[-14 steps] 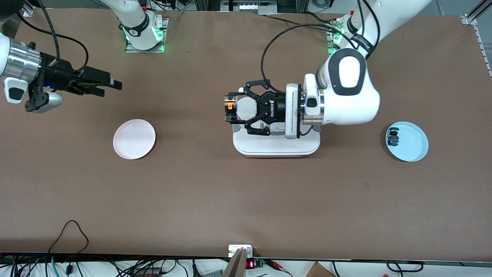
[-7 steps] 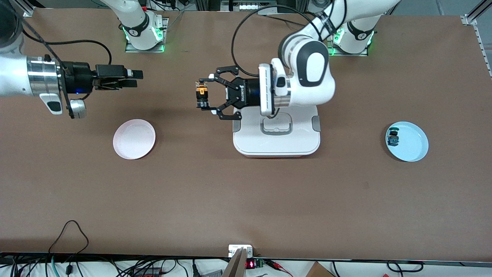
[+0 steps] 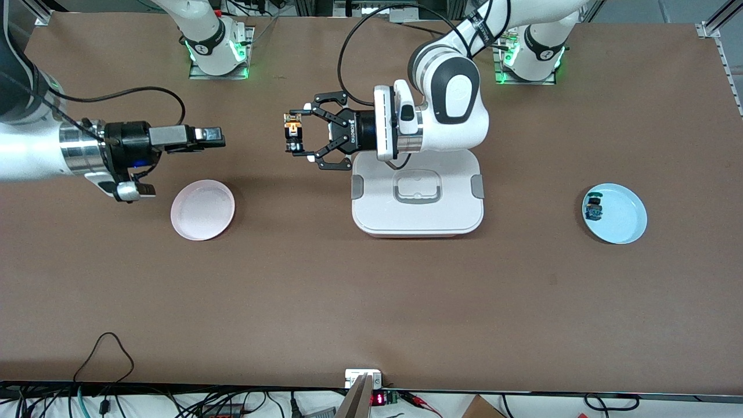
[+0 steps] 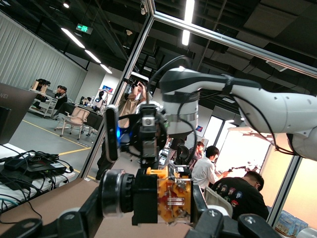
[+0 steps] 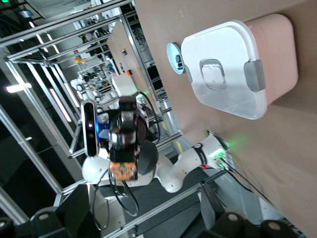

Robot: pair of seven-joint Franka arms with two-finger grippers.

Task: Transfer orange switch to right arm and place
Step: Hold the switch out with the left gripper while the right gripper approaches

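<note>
front view, left gripper (image 3: 292, 137): my claw, up over bare table between the white lidded box (image 3: 417, 197) and the pink plate (image 3: 203, 209); fingers clamped on the orange switch (image 3: 292, 132).
front view, right gripper (image 3: 216, 138): up over bare table, farther from the camera than the pink plate, pointed at my claw, well apart from it; can't tell how its fingers stand.
front view, blue plate (image 3: 624, 213): toward the left arm's end of the table, green-blue switch (image 3: 593, 208) on it.
left wrist view: orange switch (image 4: 172, 196) pinched between my fingers (image 4: 208, 218), brassy terminals face the camera; right gripper (image 4: 148, 144) farther off, facing me.
right wrist view: my claw (image 5: 123, 166) holds the orange switch (image 5: 123, 170) up in the air; white lidded box (image 5: 229, 67) on the table, blue plate (image 5: 174, 57) beside it.
</note>
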